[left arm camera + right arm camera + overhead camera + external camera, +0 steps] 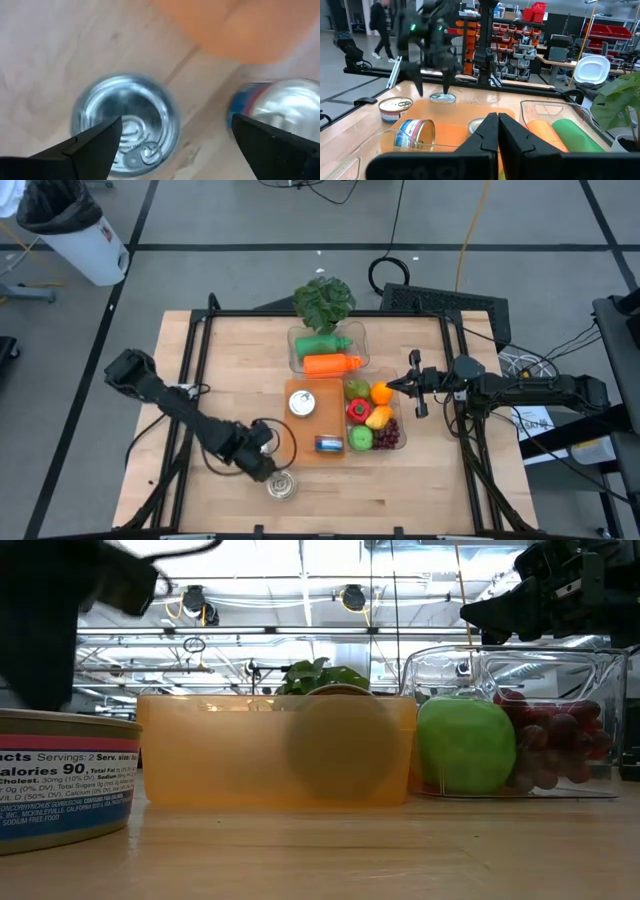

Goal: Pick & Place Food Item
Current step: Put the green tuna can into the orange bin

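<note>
My left gripper (pixel 177 120) is open and points down over a silver pull-tab can (pixel 125 125) that stands upright on the wood. One fingertip is above its lid and the other is past its side. In the high view this gripper (pixel 265 465) covers that can. A second upright can (pixel 282 485) stands beside it, close to the near edge. The orange tray (pixel 300 450) holds an upright can (pixel 302 403) and a blue-labelled can (pixel 329 443) lying on its side. My right gripper (pixel 392 387) is shut and hovers at the right edge of the clear fruit box (pixel 392 442).
The fruit box holds a green apple (pixel 360 438), grapes (pixel 388 438), a red pepper (pixel 358 410) and an orange (pixel 381 392). A second clear box (pixel 295 358) holds green and orange bottles. A potted plant (pixel 323 300) stands at the far edge. Bare wood lies left of the tray.
</note>
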You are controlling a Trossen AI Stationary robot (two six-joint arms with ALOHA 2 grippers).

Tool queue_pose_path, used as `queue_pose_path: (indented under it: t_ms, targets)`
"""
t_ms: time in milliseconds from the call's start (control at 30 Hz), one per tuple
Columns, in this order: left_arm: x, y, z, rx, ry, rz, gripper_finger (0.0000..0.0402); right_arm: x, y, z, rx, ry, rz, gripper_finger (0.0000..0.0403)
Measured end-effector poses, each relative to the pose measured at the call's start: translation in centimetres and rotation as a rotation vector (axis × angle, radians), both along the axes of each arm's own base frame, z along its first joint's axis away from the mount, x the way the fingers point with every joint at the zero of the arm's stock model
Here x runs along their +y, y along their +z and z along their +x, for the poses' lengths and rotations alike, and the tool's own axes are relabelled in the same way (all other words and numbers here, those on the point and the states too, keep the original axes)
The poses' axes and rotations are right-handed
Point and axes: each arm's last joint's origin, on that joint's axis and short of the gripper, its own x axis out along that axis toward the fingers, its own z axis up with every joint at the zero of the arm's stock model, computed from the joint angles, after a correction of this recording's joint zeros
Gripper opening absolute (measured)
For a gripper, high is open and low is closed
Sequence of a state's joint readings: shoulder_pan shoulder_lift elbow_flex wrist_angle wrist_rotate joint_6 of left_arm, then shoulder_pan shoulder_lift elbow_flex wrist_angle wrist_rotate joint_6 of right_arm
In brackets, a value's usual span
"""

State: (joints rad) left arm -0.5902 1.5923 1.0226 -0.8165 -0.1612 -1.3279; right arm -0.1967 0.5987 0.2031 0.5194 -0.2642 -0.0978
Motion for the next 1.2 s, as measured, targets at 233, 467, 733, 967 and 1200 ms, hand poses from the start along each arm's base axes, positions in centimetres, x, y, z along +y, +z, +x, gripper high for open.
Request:
queue_pose_path:
  t_ms: [233, 467, 733, 967, 1200]
  targets:
    - [2.8, 4.3, -1.4, -0.091, -0.340, 0.085, 0.0390, 0.0, 0.0, 0.0, 0.000, 0.000, 0.000, 0.0000]
    - [6.9, 2.5, -4.5, -0.072, -0.468, 0.115, 0.0390, 0.0, 0.0, 0.0, 0.000, 0.000, 0.000, 0.0000]
    - [10.2, -1.8, -6.9, -0.194, -0.496, 0.035, 0.0390, 0.0, 0.0, 0.0, 0.000, 0.000, 0.000, 0.0000]
    - [10.8, -2.4, -7.2, -0.242, -0.460, 0.035, 0.0390, 0.0, 0.0, 0.0, 0.000, 0.001, 0.000, 0.0000]
    - [10.8, -2.4, -7.1, -0.254, -0.485, 0.027, 0.0390, 0.0, 0.0, 0.0, 0.000, 0.000, 0.000, 0.0000]
